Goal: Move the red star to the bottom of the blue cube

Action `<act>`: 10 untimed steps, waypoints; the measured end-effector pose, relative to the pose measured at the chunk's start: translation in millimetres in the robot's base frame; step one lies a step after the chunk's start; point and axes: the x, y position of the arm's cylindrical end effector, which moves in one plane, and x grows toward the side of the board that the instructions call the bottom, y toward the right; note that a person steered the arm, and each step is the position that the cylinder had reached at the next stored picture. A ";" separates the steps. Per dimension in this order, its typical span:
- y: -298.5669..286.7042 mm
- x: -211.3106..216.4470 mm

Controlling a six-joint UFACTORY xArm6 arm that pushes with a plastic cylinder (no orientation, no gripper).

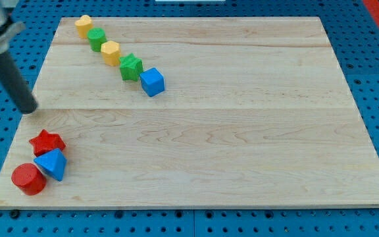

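The wooden board fills most of the view, a pale slab on a blue pegboard base, and the arm's dark rod comes down at the view's left edge, its tip resting just at the board's left border. There are no jaws on this arm to be apart or together, only that blunt rod end, so everything is placed from the tip. Toward the view's bottom from the tip, near but not touching, sits the red star, pressed up against a blue pyramid-like block, with a red cylinder just beyond at the bottom-left corner. Well off to the tip's right and a little toward the top lies the blue cube, the last of a diagonal row running up-left through a green star, a yellow block, a green block and another yellow block. To do this step well, the tip should probably settle on the star's left side and push rightward, peeling it off the blue neighbour without dragging that along, then stop below the cube without nudging it.
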 end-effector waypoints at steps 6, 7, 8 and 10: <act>125.0 47.0; 159.5 30.0; 192.4 19.3; 205.7 12.0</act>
